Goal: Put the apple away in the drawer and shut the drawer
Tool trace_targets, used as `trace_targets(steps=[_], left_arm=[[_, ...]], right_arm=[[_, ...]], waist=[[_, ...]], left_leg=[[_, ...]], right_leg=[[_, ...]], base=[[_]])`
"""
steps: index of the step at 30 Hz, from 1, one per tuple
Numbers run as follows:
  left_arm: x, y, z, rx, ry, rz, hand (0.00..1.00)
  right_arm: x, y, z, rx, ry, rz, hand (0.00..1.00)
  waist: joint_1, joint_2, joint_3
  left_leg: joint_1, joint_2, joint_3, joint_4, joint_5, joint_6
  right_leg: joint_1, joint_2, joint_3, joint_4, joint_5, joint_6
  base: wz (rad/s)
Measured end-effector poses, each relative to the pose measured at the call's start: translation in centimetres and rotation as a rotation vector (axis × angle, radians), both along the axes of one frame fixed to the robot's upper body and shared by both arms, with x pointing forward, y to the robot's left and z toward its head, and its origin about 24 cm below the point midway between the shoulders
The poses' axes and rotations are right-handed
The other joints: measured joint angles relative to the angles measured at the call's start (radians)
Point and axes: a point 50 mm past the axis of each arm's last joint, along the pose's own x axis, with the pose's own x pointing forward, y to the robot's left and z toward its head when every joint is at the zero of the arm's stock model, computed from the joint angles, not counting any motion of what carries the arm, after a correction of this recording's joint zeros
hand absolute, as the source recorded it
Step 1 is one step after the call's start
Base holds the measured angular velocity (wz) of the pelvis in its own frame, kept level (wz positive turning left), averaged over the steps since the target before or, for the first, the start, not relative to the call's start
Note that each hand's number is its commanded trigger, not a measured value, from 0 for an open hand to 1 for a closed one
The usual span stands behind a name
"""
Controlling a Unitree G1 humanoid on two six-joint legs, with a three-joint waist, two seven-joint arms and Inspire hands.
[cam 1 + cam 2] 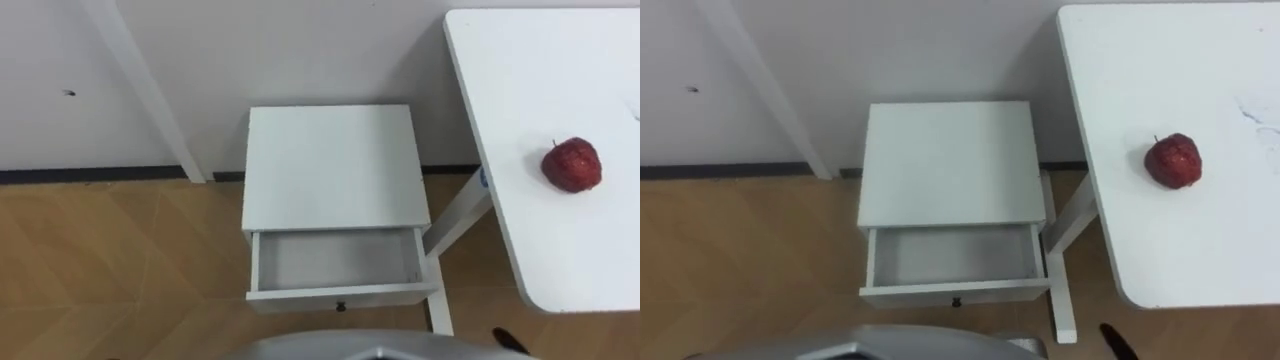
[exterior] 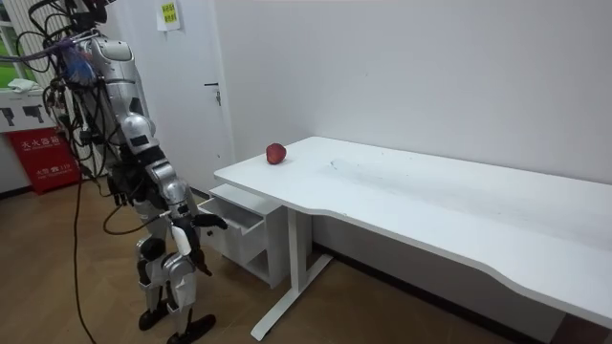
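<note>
A dark red apple (image 1: 572,165) lies on the white table (image 1: 540,70), near its left end and to the right of the nightstand. The white nightstand (image 1: 332,165) stands against the wall, and its drawer (image 1: 335,260) is pulled out towards me with nothing in it. A small dark knob (image 1: 340,306) sits on the drawer front. In the room view I stand in front of the nightstand. My right hand (image 2: 212,222) reaches forward near the drawer with its fingers relaxed and holds nothing. My left hand (image 2: 120,194) hangs at my side.
A white table leg (image 1: 455,215) slants down just right of the drawer. A white door frame post (image 1: 150,90) leans along the wall on the left. Wooden floor (image 1: 120,270) lies open left of the nightstand. A red box (image 2: 43,153) stands behind me.
</note>
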Motion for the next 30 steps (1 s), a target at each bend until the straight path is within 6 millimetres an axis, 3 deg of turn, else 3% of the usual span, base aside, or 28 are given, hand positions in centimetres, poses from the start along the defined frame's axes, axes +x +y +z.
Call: trace_targets(steps=[3, 8, 16, 24, 30], left_arm=[[0.2, 0.3, 0.1, 0.008, -0.014, -0.003, 0.00], [0.4, 0.6, 0.3, 0.017, -0.036, 0.001, 0.00], [1.5, 1.2, 0.6, 0.028, -0.079, -0.012, 0.00], [2.2, 2.1, 1.1, 0.059, -0.147, -0.020, 0.00], [2.3, 2.2, 1.2, 0.067, -0.143, -0.038, 0.00]], right_arm=[[0.8, -1.0, 0.5, -0.034, -0.050, -0.157, 0.00], [1.4, -2.2, 1.1, -0.077, -0.059, -0.277, 0.00], [4.4, -4.3, 2.9, -0.107, -0.129, -0.459, 0.00], [6.5, -7.8, 6.7, -0.248, -0.188, -0.556, 0.00], [7.9, -10.2, 10.7, -0.469, -0.177, -0.492, 0.00]], waist=[[-0.009, -0.001, -0.0065], [-0.008, -0.011, -0.0128], [-0.010, -0.027, -0.0114], [-0.014, -0.034, -0.0104], [-0.010, -0.040, -0.0062]], left_leg=[[-0.009, -0.001, 0.013, 0.001, 0.002, -0.001], [-0.010, 0.000, 0.025, -0.002, 0.003, -0.001], [-0.030, 0.002, 0.031, 0.000, 0.003, 0.000], [-0.052, -0.004, 0.024, -0.003, 0.004, 0.000], [-0.053, -0.003, 0.024, -0.006, 0.004, 0.000]], right_leg=[[-0.015, -0.001, 0.011, 0.003, -0.003, -0.002], [-0.020, 0.001, 0.019, 0.004, -0.003, -0.002], [-0.047, 0.001, 0.022, 0.018, -0.003, -0.002], [-0.070, 0.002, 0.022, 0.020, -0.003, -0.002], [-0.074, 0.003, 0.025, 0.019, -0.003, -0.002]], base=[[-0.11], [-0.05], [0.00], [0.01], [0.00]])
